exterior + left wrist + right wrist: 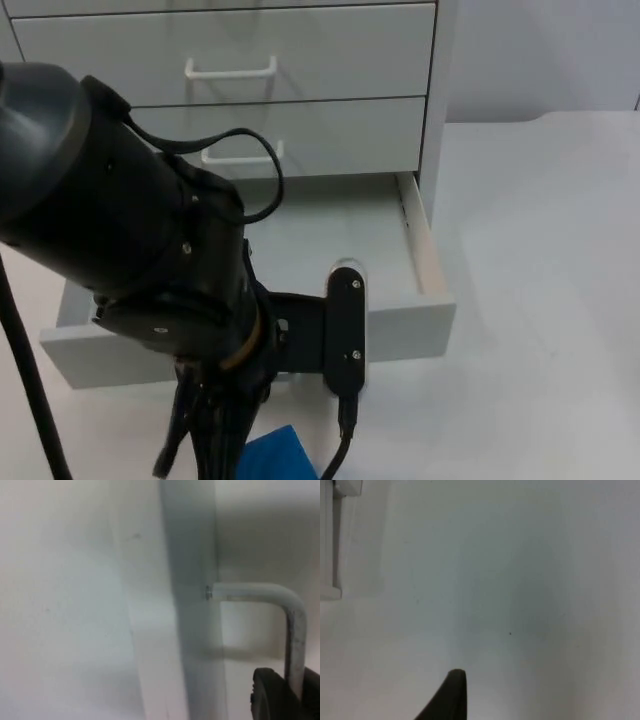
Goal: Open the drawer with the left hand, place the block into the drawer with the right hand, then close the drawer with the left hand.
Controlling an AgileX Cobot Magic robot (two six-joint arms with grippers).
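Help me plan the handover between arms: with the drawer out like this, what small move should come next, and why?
Probably the left gripper should let go of the handle and back away: the bottom drawer already stands pulled out, and the blue block lies on the table in front of it, not yet picked up.

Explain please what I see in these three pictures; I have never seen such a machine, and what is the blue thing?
This is a robot with two black arms at a white table. The top view looks down on it: the big dark shape is the left arm, over an open drawer of a white cabinet. The blue thing is a block lying on the table before the drawer. The left wrist view looks along the left end effector, whose fingers sit around the drawer's handle. The right wrist view shows the right end effector waiting over bare table.
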